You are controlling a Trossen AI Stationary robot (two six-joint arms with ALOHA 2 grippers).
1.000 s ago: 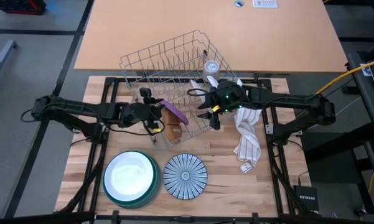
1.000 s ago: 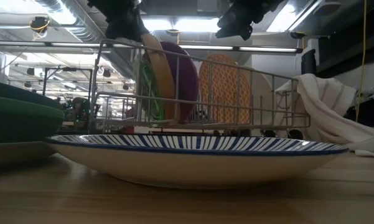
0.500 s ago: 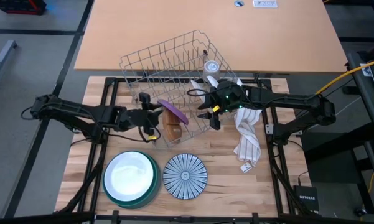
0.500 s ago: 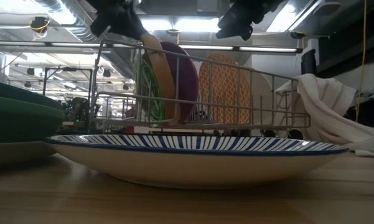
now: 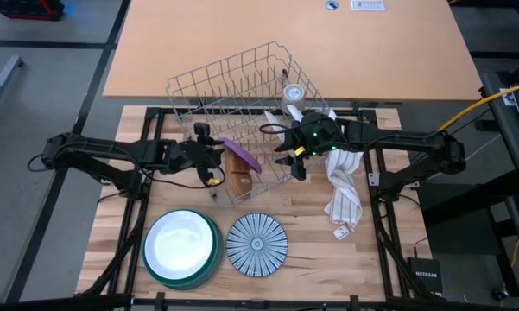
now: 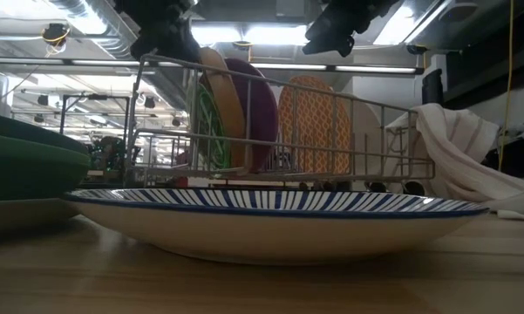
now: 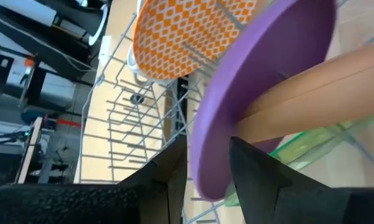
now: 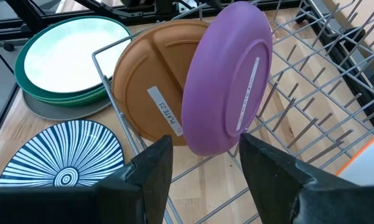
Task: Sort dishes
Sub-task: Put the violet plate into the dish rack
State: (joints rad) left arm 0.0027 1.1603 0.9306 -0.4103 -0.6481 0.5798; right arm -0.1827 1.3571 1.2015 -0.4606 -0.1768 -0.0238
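Observation:
A grey wire rack [image 5: 233, 104] holds dishes upright in its slots: a purple plate [image 5: 240, 154], a brown plate [image 8: 149, 106], a clear green one [image 6: 207, 122] and an orange-patterned one [image 6: 314, 122]. My left gripper [image 5: 212, 156] is open at the rack's left side, with its fingers on either side of the purple plate's rim [image 7: 206, 168]. My right gripper [image 5: 287, 161] is open and empty above the rack's right part, facing the purple plate [image 8: 227, 81]. My left gripper has the purple plate's rim [image 7: 202, 177] between its two fingers, coming level from the table's left. I cannot tell whether the fingers touch the rim. The plate stands tilted in the rack against the brown plate [image 7: 311, 93].
A white plate on a green and teal stack [image 5: 181, 246] and a blue-striped plate [image 5: 256, 244] lie near the front edge. A white striped cloth [image 5: 344, 190] lies to the right of the rack. A cup sits in the rack's right part.
My left gripper has drawn back a little toward the table's left edge and come again to the purple plate's rim. The plates have stayed in the rack.

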